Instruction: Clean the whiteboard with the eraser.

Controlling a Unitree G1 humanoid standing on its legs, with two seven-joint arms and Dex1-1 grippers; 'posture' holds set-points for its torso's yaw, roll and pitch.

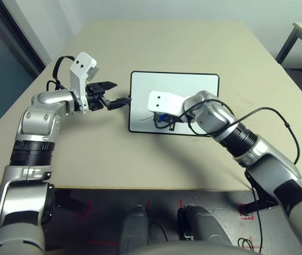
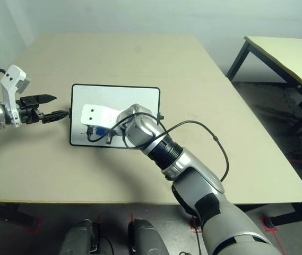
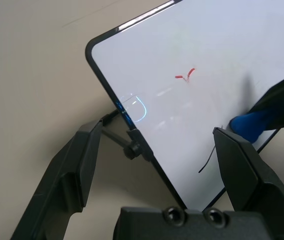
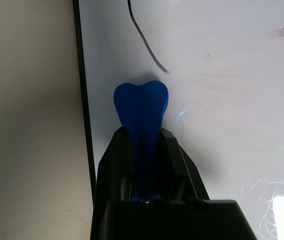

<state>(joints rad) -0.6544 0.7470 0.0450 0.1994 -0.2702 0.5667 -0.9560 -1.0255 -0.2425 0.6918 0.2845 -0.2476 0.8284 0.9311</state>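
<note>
The cleaning is under way but not finished: the right gripper (image 4: 142, 132) is pinching the blue eraser (image 4: 141, 107) tightly between its fingers and pressing its tip against the whiteboard (image 1: 193, 87), close to the board's near left edge. Marks are remaining on the white surface: a small red tick (image 3: 185, 76) toward the middle of the board and a thin dark stroke (image 4: 146, 37) just beside the eraser, so both are waiting to be wiped; the far part of the board is looking bare. The left gripper (image 1: 113, 94) is standing wide, holding nothing, with its fingers reaching around the small knob (image 3: 132, 150) on the board's left edge, seemingly to steady the board, though I cannot tell whether they are touching it. The board is propped up at a tilt near the middle of a plain beige tabletop (image 1: 166, 42), which is carrying nothing else. A second table (image 2: 283, 53) with dark legs is standing to the right on a grey floor, and pale walls are closing the room behind.
</note>
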